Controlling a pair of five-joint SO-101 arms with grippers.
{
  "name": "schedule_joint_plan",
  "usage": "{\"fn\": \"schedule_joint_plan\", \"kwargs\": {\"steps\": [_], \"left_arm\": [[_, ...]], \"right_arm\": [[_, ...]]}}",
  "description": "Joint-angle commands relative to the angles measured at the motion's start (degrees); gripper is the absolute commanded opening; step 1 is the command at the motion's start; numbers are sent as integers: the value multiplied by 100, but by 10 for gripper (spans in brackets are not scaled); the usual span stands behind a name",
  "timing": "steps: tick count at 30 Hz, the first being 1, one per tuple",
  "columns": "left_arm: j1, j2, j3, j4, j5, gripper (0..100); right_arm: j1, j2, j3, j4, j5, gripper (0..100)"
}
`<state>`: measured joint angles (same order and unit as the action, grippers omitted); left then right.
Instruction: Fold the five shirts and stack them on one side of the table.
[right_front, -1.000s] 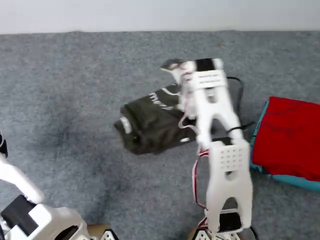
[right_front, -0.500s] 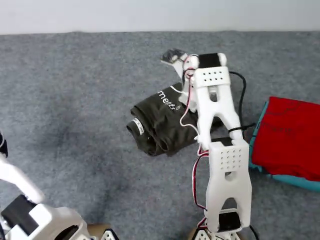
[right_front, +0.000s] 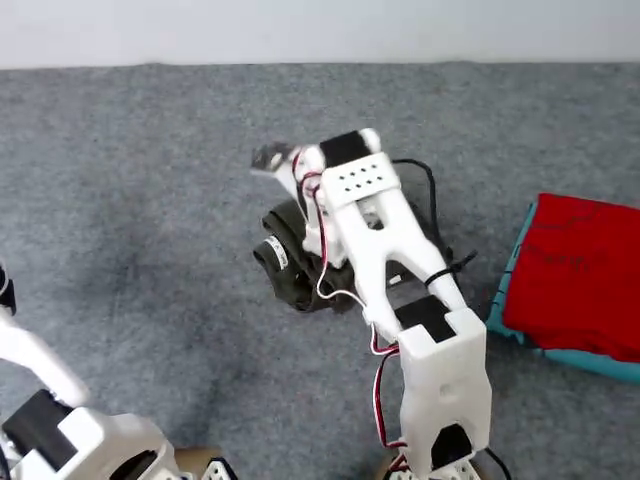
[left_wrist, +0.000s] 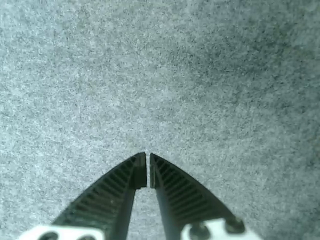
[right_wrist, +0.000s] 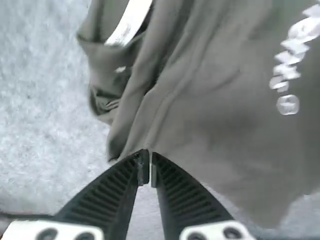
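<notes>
On the grey felt-covered table (right_front: 140, 210) three shirts are in sight. One dark olive shirt (right_front: 296, 268) lies bunched and roughly folded near the middle. At the right edge sits a stack of two, a folded red shirt (right_front: 580, 270) resting on a teal shirt (right_front: 565, 352) whose edge shows along the stack's left and near sides. The olive shirt carries a line of white lettering, and a white neck label shows at its left end; neither can be made out well enough to read.

Two arms are present. The right arm (right_front: 385, 250) stretches from the near edge across the olive shirt, hiding much of it. The right gripper (right_wrist: 146, 167) has its jaws pressed together with nothing between them, the tips hanging just over the shirt's edge where cloth meets felt. The left arm (right_front: 75, 435) sits folded at the near left corner, well apart from all three shirts. The left gripper (left_wrist: 147, 170) is likewise closed and empty, above bare felt.
</notes>
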<state>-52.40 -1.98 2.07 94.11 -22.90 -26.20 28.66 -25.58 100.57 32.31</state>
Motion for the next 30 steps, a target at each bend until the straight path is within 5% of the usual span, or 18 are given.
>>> {"fn": "schedule_joint_plan", "kwargs": {"steps": [1, 14, 30], "left_arm": [[18, -246, -31, -26, -9, 24], [18, -246, -31, -26, -18, 24], [176, -246, -40, -105, -18, 23]], "right_arm": [[-57, 66, 44, 48, -290, 9], [-1420, 532, 44, 224, -580, 9], [-48, 207, -668, -637, -545, 9]]}}
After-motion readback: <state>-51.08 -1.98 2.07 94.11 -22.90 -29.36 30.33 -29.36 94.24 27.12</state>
